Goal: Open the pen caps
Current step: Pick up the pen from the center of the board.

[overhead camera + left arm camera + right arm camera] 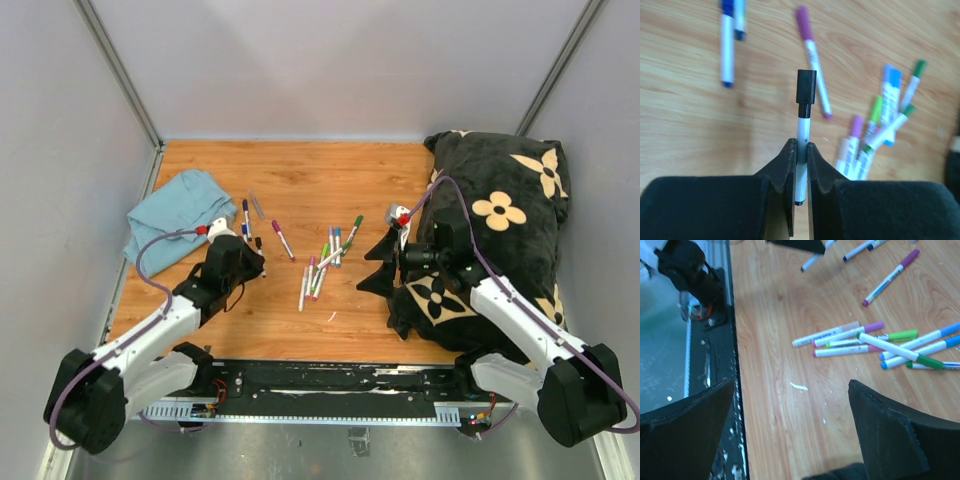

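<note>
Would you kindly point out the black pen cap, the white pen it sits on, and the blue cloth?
black pen cap [806, 86]: left wrist view, middle of the cap.
white pen [803, 127]: left wrist view, barrel below the cap.
blue cloth [178, 215]: top external view, centre of the cloth.

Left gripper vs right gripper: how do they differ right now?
The left gripper is shut on a black-capped pen, its cap on; the right gripper is open and holds nothing. The left gripper is near the blue cloth; the right gripper is beside the black pillow. Both are over the wooden table.
</note>
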Available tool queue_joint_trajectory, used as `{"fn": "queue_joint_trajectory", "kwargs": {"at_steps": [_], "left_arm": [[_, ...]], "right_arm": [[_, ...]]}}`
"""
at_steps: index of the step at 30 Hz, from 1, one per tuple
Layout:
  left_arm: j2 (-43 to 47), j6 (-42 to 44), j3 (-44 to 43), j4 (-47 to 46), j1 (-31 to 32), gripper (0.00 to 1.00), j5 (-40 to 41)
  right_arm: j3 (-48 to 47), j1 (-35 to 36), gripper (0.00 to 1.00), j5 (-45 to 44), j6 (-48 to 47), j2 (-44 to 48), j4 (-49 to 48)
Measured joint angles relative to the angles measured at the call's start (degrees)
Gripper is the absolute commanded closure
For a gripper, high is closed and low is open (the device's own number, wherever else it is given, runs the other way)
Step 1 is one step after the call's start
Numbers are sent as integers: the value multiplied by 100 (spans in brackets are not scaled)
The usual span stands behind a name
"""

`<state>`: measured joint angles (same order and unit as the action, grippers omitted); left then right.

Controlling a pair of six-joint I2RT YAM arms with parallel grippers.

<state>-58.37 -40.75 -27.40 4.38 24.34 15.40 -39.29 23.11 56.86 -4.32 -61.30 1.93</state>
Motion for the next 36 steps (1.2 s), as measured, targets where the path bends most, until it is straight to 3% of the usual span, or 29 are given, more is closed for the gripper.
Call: {"fn": "queue_joint_trajectory", "kwargs": {"at_steps": [6,11,17,27,36], "left_arm": [[1213,-433,831,-997,1034,100,-337],[1440,-691,1147,-2286,1941,100,-280],[544,-791,1051,-3779,2988,100,321],[-793,-706,463,-5178,3550,100,1064],[-1305,-636,129,-5582,3781,100,1244]], "right_arm": [[481,0,2,184,1307,-4,-1335],[479,0,1,153,1950,-249,-1744],[479,0,3,92,2579,-343,-2013],[479,17,14,46,3167,-345,-2197],[476,175,37,-52,3281,-374,-2135]]}}
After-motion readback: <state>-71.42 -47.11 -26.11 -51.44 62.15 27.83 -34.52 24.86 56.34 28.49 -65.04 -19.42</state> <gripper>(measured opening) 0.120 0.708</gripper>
